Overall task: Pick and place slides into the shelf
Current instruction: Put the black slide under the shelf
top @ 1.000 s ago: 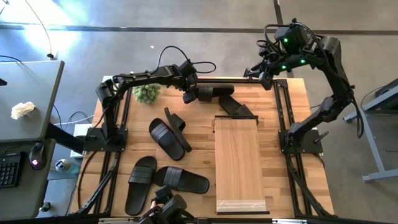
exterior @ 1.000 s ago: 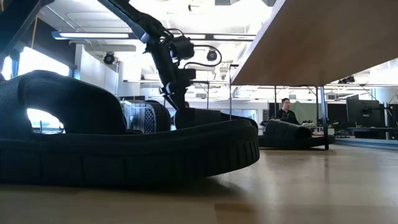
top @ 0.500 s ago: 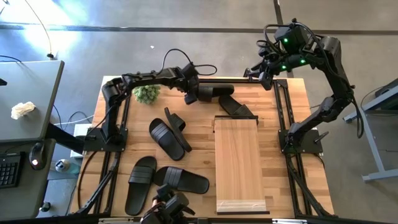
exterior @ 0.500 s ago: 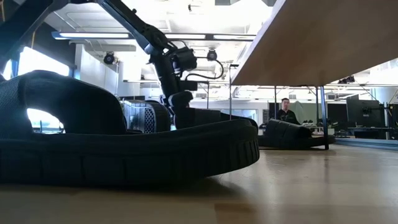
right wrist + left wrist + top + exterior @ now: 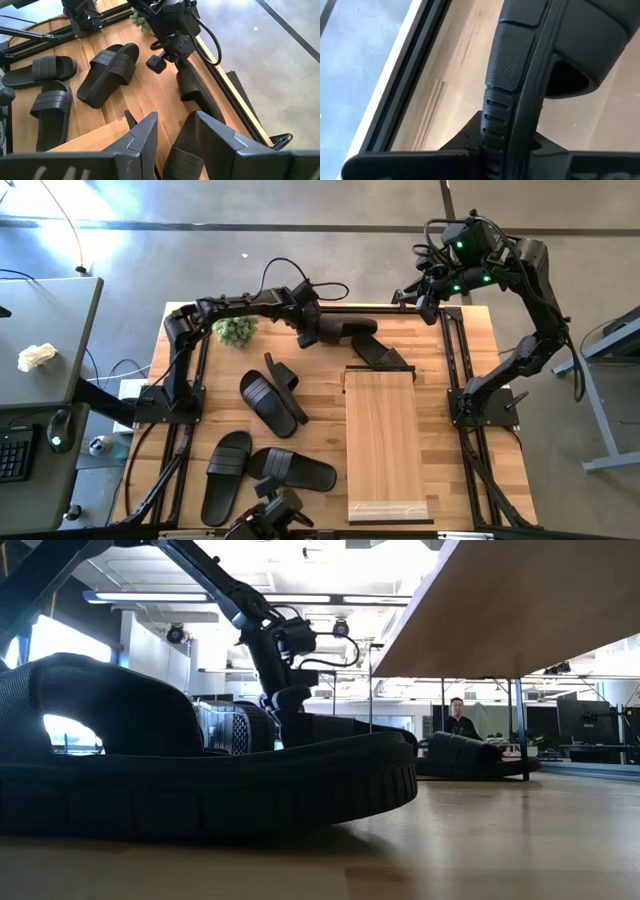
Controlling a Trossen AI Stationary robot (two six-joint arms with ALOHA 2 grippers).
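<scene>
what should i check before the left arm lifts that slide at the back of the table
1. Left gripper on the slide at the table's far edge: ok, its fingers straddle the sole edge in the left wrist view.
2. Grip fully closed: ok, the jaws have closed on the slide.
3. Neighbouring slide clear of the lift: not ok, it lies right against the held one near the shelf's far end.
4. Shelf top free to receive: ok, the plank top is bare.
5. Right gripper out of the way: ok, raised over the far right corner, fingers apart, holding nothing.
6. Plant clear of the left arm: cannot tell.
</scene>
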